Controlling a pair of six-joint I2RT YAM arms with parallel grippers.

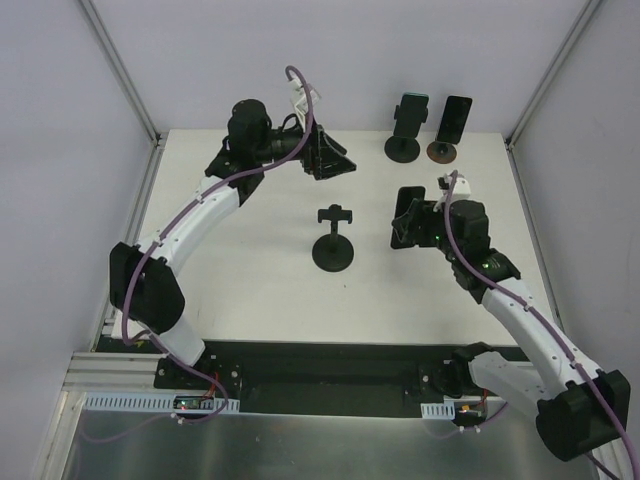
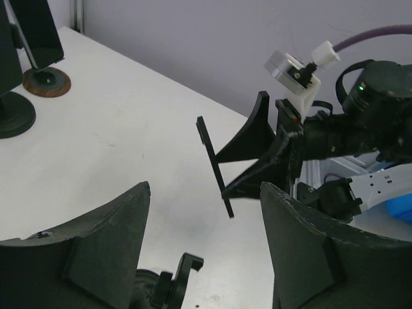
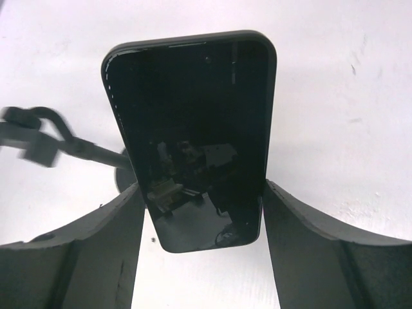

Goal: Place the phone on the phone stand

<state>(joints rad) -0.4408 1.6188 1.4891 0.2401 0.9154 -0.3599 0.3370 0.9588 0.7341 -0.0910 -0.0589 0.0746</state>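
The phone (image 3: 193, 129), a black slab with a glossy dark screen, is upright between my right gripper's (image 3: 203, 187) fingers, which are shut on its two long edges. From above, that gripper (image 1: 405, 225) holds the phone (image 1: 408, 205) just right of the empty black phone stand (image 1: 333, 250) in the middle of the table. The stand's clamp arm (image 3: 38, 138) shows blurred to the left of the phone. My left gripper (image 1: 335, 160) hangs open behind the stand with nothing between its fingers. In the left wrist view the stand's clamp (image 2: 177, 280) lies below the gripper (image 2: 205, 212), and the phone (image 2: 215, 167) appears edge-on.
Two more stands stand at the table's back right, each holding a phone: a black-based one (image 1: 405, 125) and one on a brown base (image 1: 452, 125). Both also show at the left wrist view's top left (image 2: 42, 38). Grey walls enclose the table.
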